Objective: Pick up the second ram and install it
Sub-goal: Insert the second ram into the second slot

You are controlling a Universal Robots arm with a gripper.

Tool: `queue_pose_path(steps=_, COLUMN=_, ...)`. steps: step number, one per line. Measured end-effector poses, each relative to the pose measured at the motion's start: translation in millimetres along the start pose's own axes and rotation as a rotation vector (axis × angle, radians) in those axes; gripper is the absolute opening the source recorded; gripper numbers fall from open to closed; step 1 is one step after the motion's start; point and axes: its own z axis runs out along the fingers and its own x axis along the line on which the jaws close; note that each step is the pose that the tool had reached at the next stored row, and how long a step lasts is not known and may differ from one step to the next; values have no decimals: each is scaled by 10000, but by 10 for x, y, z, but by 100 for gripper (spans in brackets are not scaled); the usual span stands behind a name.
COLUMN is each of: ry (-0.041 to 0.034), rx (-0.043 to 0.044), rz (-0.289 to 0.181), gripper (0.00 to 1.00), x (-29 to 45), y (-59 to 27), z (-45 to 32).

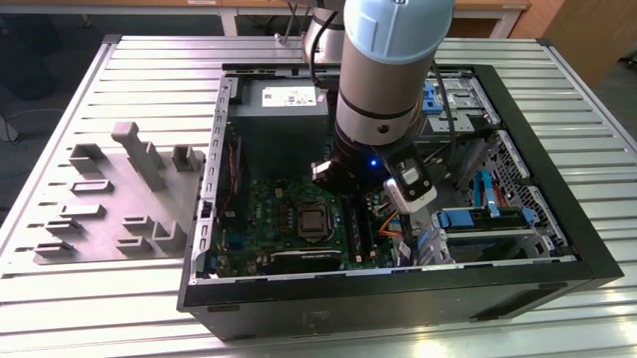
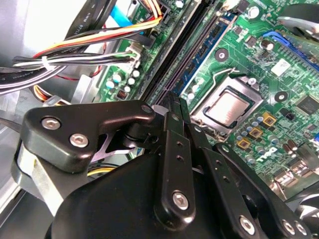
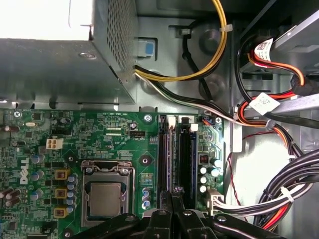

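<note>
At the exterior view's left, a grey plastic plate with blocks [image 1: 110, 201] lies on the silver slatted table [image 1: 557, 67]. I see no stick on it. Next comes the open black computer box [image 1: 538, 246] with the big green board [image 1: 268, 216] inside.

The second ram is a thin dark stick. I think it is light and stiff, but easy to hurt. It should be held by its two flat sides near the middle, not by the bottom edge, and kept straight, never bent. In the first wrist view, I think it is the dark strip [image 3: 168, 159] in the long slot right at the tool's tip, beside the shiny square chip [image 3: 105, 199]. I cannot be sure.

The grey round robot arm [image 1: 388, 82] reaches down into the box and points straight down over the slots. The black tool [image 2: 175, 99] has its fingers [image 2: 169, 129] pressed close together. I cannot tell if they pinch the stick.
</note>
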Motion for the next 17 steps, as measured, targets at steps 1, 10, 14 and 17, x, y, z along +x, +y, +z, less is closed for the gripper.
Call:
queue_pose_path(steps=1, ry=1, rx=1, rz=0, gripper=11, x=0, y=-1, z=2)
queue_pose_path(steps=10, ry=1, rx=3, rz=0, gripper=11, x=1, y=-4, z=21)
queue_pose_path(steps=14, ry=1, rx=3, rz=0, gripper=11, x=1, y=-4, z=22)
queue_pose_path(steps=17, ry=0, rx=-1, rz=0, gripper=11, x=1, y=-4, z=22)
